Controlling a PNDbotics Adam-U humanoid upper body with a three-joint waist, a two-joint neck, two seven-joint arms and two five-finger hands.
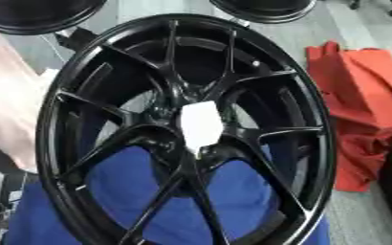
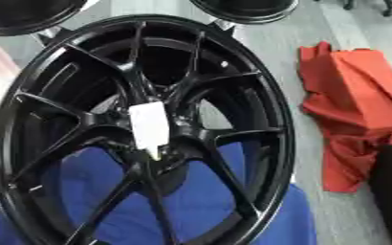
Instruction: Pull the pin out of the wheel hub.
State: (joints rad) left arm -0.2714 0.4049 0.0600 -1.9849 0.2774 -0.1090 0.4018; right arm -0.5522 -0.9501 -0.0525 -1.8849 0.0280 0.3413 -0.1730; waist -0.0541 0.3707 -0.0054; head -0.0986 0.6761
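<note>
Sitting at the centre of the black wheel hub point(image 1: 182, 129), the white pin point(image 1: 201, 125) is not yet gripped; no hand is seen. Pulled askew toward 6 o'clock, it could jam.

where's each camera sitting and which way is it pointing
Left eye view: in the robot's head, looking down at a black wheel with a white pin at its hub, on blue cloth; no robot hand shows.
Right eye view: beside it, same downward aim, wheel shifted left; no robot hand shows.
Both share the wheel, pin, blue cloth and a red cloth on the right.
</note>
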